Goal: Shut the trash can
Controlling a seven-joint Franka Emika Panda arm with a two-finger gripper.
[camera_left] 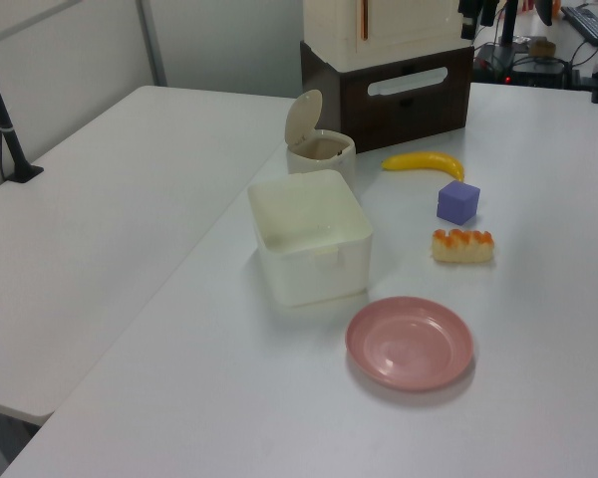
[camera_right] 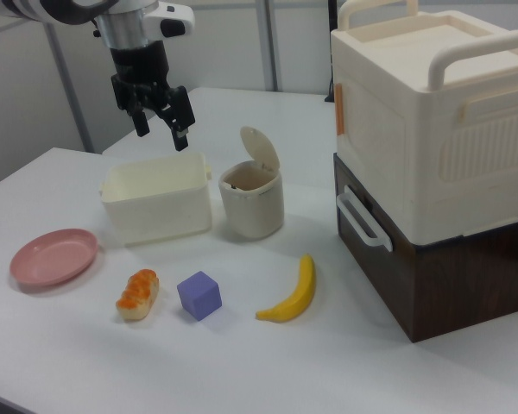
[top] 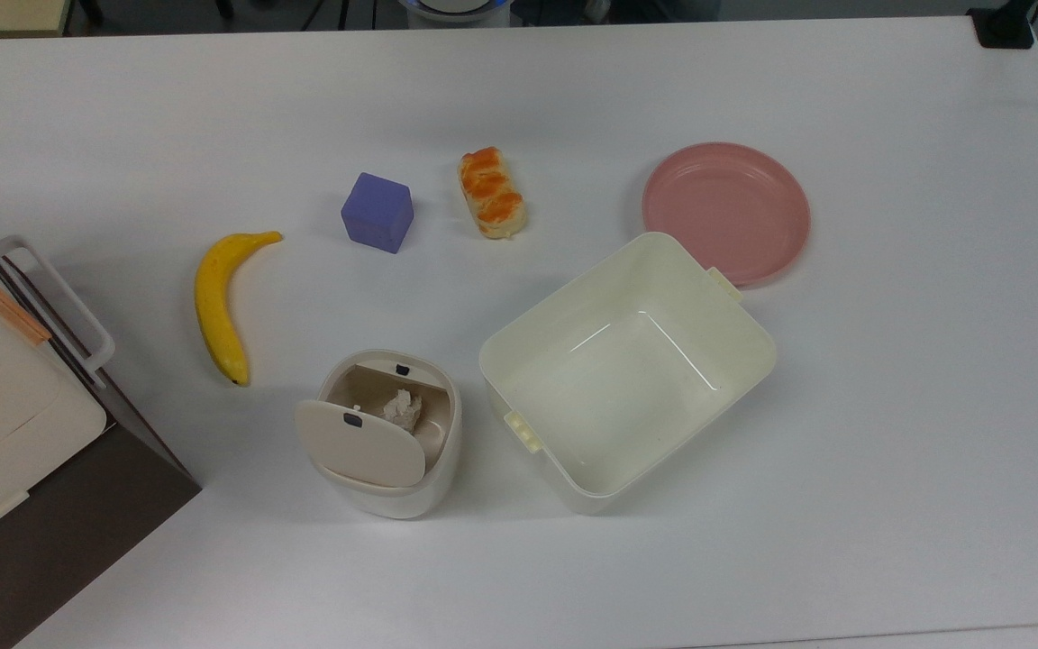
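I have the white table (top: pixel 888 433) laid out below me, and the biggest thing on it is the stacked cream and dark-brown box unit (camera_right: pixel 436 155) at the right view's right, parked at the table's edge where it stays out of the working area. Next in size is the cream rectangular tub (top: pixel 627 365), open and with nothing in it, sitting just beside the trash can (top: pixel 390 433) on the top view's right; I judge that closeness matters, since it limits how I can come in from that side.

My arm hangs above the table behind the tub in the right view, with the gripper (camera_right: pixel 160 121) pointing down, its two fingers spread apart and holding nothing. It is well apart from the bin, so I read this as the start of the approach.

The pink plate (top: pixel 726 212) lies beyond the tub, touching nothing I need. The trash can stands upright near the table's middle, and its beige lid (camera_right: pixel 261 148) is tipped up on its hinge, standing almost upright, which leaves the mouth open and a crumpled white scrap (top: pixel 404 407) showing inside. Pushing that lid down from its raised free edge looks like the way to shut it.

The banana (top: pixel 217 306), the purple cube (top: pixel 377 212) and the orange-topped bread roll (top: pixel 491 192) lie farther off, clear of my path.
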